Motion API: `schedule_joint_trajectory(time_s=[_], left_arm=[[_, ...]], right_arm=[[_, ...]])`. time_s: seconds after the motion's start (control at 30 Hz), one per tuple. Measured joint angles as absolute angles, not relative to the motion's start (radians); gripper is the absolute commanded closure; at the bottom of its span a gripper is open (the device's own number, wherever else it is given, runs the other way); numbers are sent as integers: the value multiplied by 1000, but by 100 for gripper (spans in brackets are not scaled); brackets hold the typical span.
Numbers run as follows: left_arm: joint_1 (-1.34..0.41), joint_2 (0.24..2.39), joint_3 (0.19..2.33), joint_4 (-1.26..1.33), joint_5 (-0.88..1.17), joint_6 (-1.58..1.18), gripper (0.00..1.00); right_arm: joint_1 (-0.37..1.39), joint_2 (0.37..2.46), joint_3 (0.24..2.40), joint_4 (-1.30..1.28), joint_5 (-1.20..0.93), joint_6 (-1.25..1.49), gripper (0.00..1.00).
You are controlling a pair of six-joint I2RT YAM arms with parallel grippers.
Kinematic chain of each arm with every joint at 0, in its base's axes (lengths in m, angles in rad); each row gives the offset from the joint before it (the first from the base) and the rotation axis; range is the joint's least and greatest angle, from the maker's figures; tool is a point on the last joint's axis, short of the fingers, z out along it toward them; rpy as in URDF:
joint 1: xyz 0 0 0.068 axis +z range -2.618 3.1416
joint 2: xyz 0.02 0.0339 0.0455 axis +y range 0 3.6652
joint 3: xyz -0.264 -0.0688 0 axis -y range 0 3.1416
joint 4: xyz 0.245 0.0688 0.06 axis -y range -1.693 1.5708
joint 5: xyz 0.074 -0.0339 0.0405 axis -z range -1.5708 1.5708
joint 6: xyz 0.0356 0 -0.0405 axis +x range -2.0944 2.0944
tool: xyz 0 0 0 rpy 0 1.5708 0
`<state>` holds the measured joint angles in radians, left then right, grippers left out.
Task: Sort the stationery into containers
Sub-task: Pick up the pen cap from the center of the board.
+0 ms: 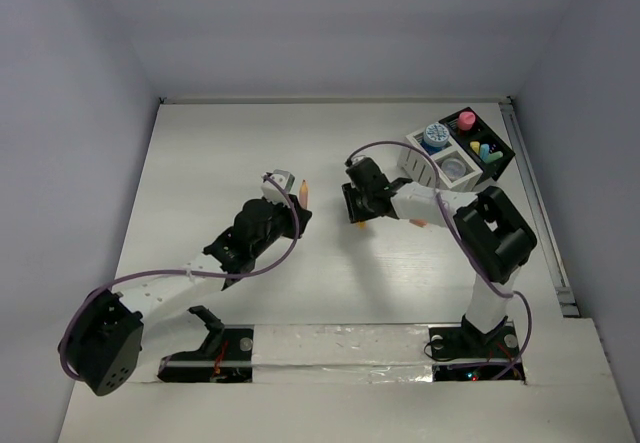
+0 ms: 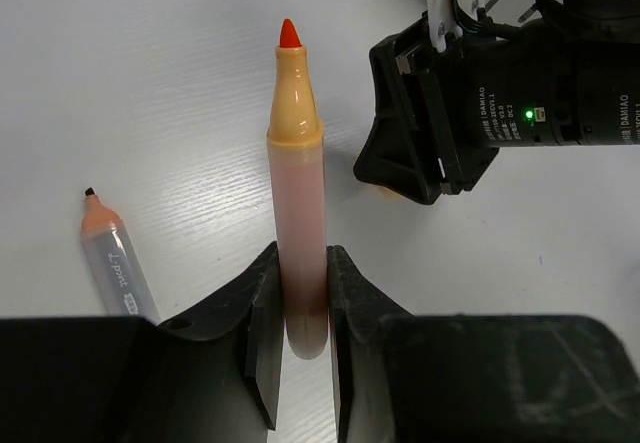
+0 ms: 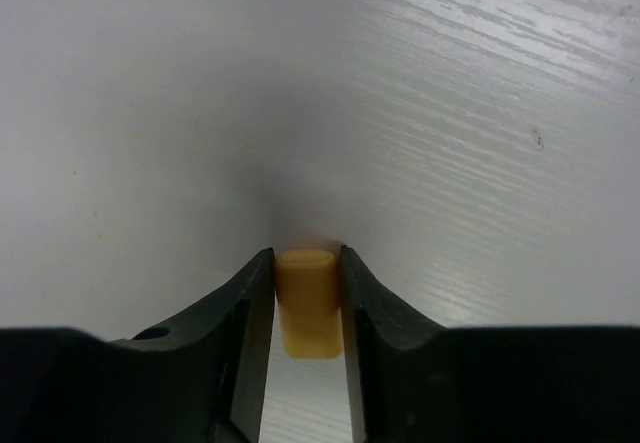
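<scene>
My left gripper (image 2: 300,275) is shut on the lower barrel of an uncapped orange marker (image 2: 297,183), whose red tip points away from me. In the top view this gripper (image 1: 290,196) is at mid-table with the marker (image 1: 303,192) sticking out. My right gripper (image 3: 306,260) is shut on a small yellow-orange cap (image 3: 307,308), low over the table. In the top view it (image 1: 357,213) is just right of the marker tip. The organizer (image 1: 418,159), half white and half black, stands at the back right. It holds a blue jar (image 1: 434,136), a pink piece (image 1: 466,120), a grey jar (image 1: 453,168) and small capsule pieces (image 1: 486,151).
A grey marker with an orange end (image 2: 116,263) lies on the table left of my left gripper. The right gripper's black body (image 2: 430,128) sits close to the held marker's tip. A metal rail (image 1: 537,213) runs along the table's right edge.
</scene>
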<state>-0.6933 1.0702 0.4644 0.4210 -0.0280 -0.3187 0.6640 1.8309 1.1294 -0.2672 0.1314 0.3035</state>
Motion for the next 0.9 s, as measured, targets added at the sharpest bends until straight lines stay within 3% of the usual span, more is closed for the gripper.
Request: schedule_joint_trajectory(time_s=[0.07,0.3,0.47,0.67,0.9], left_arm=[[-693,1073,464,421,-28,-319,100],[-693,1077,458,451,26,-319,100],[-693,1093,434,521,117,-338,100],[-695,1162,432,616,204,-406,100],[-722,1215,450,646,213,-452,100]], right_arm=[[664,1842,1138,-263,131,302,79],[664,1826,1139,-261,143,302,90],[664,1646,1108,-222,161,319,95],[664,1406,1104,1,170,391,98],[664,1381,1093,165,113,484,99]])
